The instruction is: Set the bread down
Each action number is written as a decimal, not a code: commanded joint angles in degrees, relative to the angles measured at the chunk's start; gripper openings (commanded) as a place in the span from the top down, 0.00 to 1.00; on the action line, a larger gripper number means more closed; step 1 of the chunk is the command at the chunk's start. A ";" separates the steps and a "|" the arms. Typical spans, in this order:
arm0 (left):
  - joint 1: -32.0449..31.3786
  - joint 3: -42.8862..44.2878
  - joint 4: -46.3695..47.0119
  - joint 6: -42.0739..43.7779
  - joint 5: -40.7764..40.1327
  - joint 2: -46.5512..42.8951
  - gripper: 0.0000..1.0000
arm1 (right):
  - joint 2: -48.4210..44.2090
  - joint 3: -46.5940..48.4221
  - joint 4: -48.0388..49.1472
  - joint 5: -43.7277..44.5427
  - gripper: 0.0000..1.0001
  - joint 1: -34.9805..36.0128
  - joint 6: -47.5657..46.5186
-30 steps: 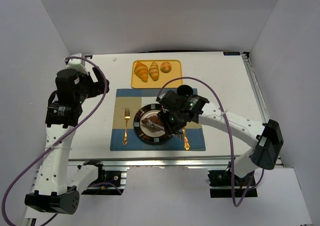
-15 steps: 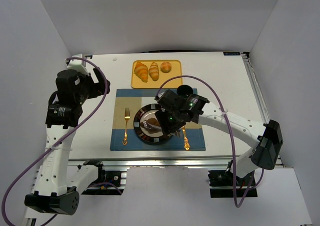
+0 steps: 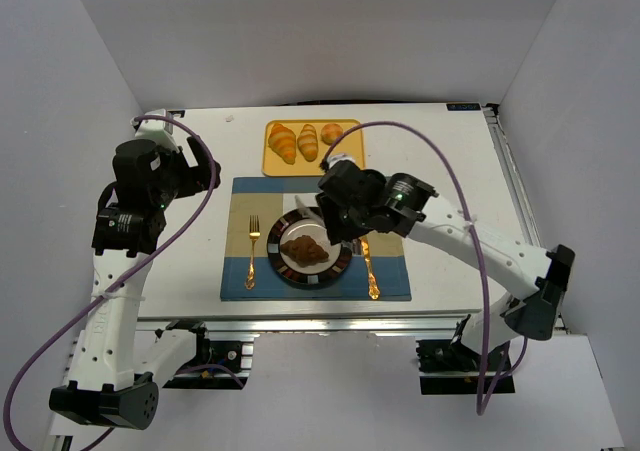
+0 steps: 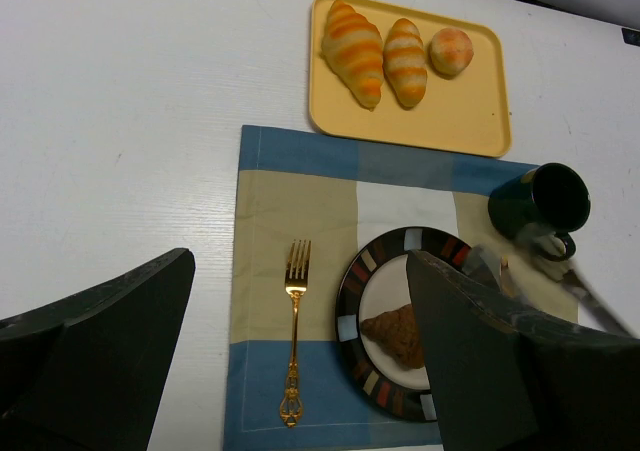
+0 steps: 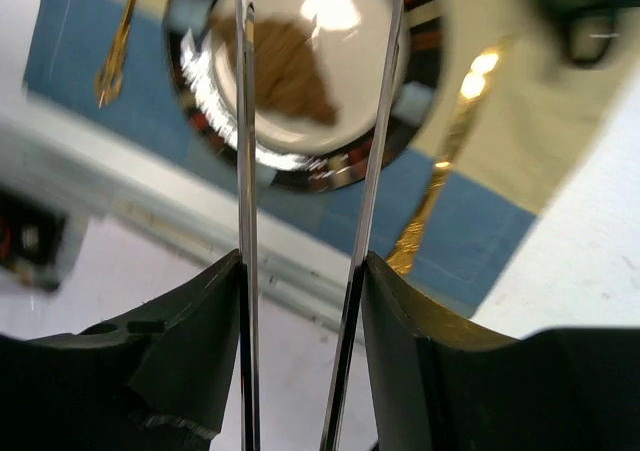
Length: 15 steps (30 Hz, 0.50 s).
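Bread now on plate | right gripper let go, lifted away, fingers apart | left gripper wide | looks done

The bread is lying on the plate at the frame's centre, and the right gripper is hanging over the plate's upper-right rim.
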 commanded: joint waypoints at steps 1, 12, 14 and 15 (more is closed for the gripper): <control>-0.30 -0.17 0.16 0.41 0.17 -1.36 0.02 | -6.20 3.84 -6.72 17.09 0.46 -1.49 7.94; -2.05 -0.26 1.13 -0.46 0.96 -0.57 0.02 | -29.59 -26.47 2.84 8.95 0.43 -39.34 6.30; -2.41 -0.18 1.13 -0.46 0.96 -0.31 0.02 | -30.11 -32.10 5.91 9.12 0.43 -42.78 6.64; -2.58 -0.18 1.04 -0.46 0.96 -0.31 0.02 | -30.12 -34.03 7.23 8.95 0.42 -43.85 7.34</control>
